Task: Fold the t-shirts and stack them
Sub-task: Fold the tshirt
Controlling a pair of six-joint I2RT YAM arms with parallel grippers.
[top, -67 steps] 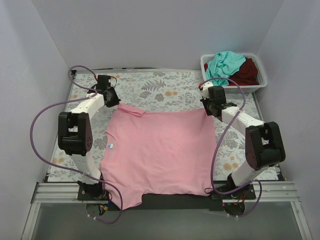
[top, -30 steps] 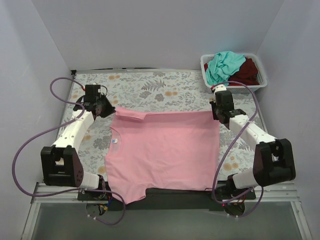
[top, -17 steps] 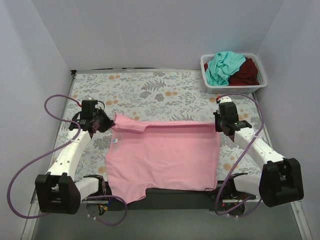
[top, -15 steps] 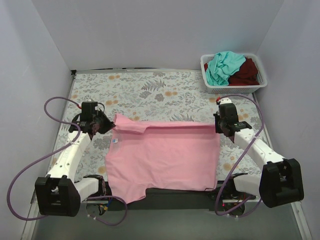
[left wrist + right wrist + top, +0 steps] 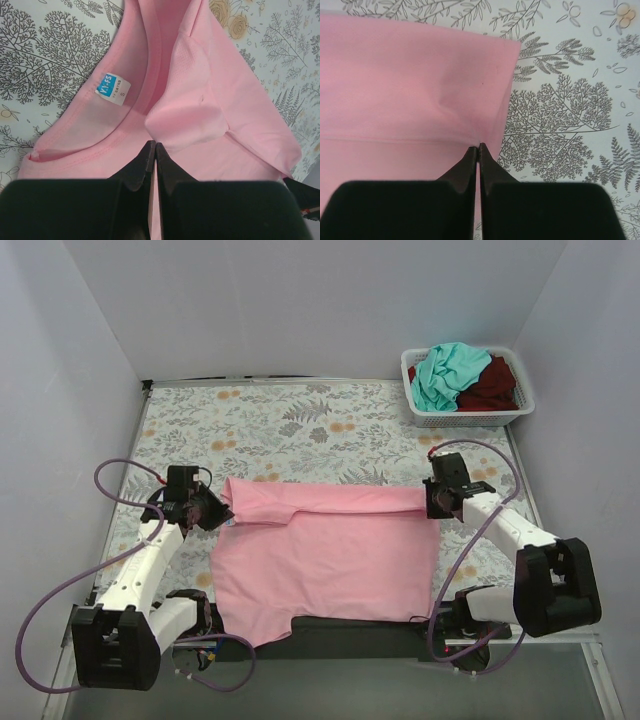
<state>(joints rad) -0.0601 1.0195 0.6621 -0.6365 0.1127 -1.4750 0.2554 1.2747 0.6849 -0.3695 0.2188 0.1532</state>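
Shows floral table point(image 5: 300, 420) bearing pink t-shirt point(image 5: 330, 550) at centre with 12 o'clock strip folded over, white basket point(image 5: 468, 419) at 1 o'clock holding teal t-shirt point(image 5: 445, 370) and dark red t-shirt point(image 5: 495, 385), left gripper point(image 5: 155, 146) pinched tight on pink fabric by the collar at 9 o'clock, right gripper point(image 5: 479, 146) likewise on the fold's corner at 3 o'clock.

The top view looks down from behind the arms over the whole worktop point(image 5: 330, 420). Each wrist view looks closely past its fingers point(image 5: 142, 167) at a pink shirt point(image 5: 330, 550) corner.
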